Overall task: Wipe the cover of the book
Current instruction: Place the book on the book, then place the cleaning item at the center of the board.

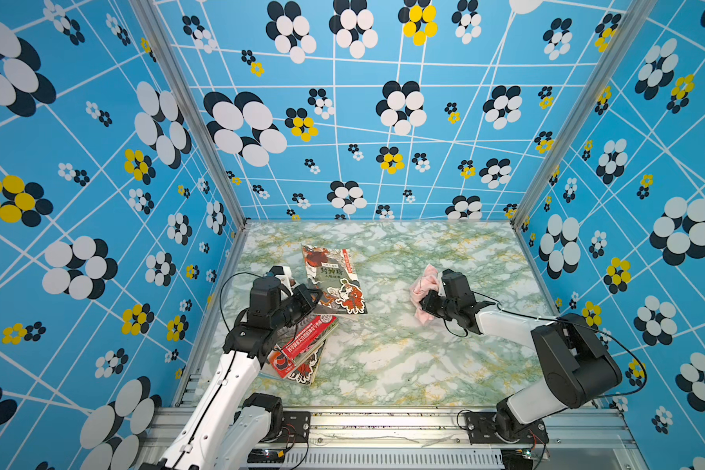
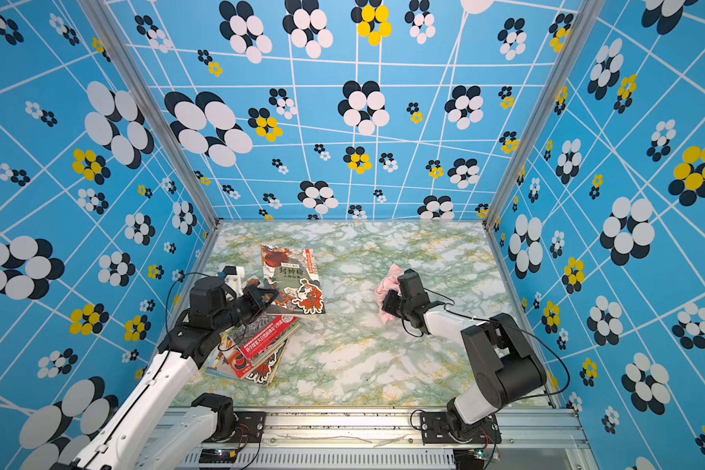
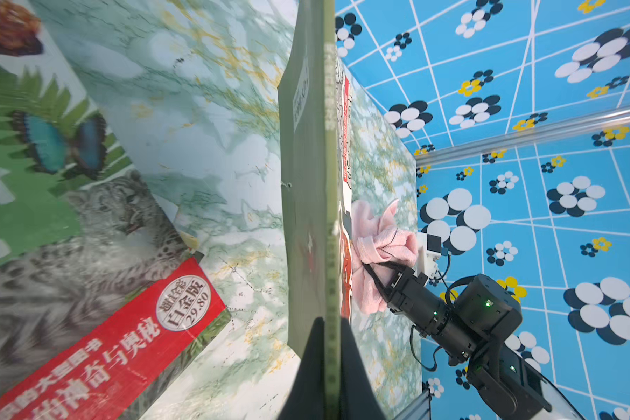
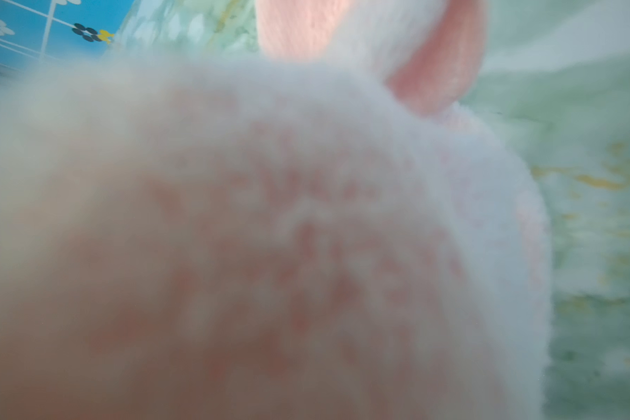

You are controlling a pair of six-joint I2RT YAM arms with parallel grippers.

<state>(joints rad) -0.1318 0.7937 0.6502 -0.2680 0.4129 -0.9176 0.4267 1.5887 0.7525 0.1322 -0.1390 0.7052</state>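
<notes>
Enclosure walls (image 1: 342, 122), blue with a flower print, stand around the green marbled table (image 1: 403, 366). On the table's left side I see a stack of books (image 1: 302, 350), the topmost with a red band across it. Just beyond the stack, left of centre, is the book (image 1: 334, 276), illustrated cover up, its near edge overlapping the stack. Right of centre, well apart from the book, is the pink cloth (image 1: 420, 289), bunched, with one end hanging toward the table; I cannot tell whether it touches.

Left gripper (image 1: 315, 295): clamped on the book's near left corner. In the left wrist view its two fingers (image 3: 357, 381) pinch the edge, and the green back cover shows beside them.

Right gripper (image 1: 429, 303): closed on the cloth, which fills the right wrist view as a pink blur.
</notes>
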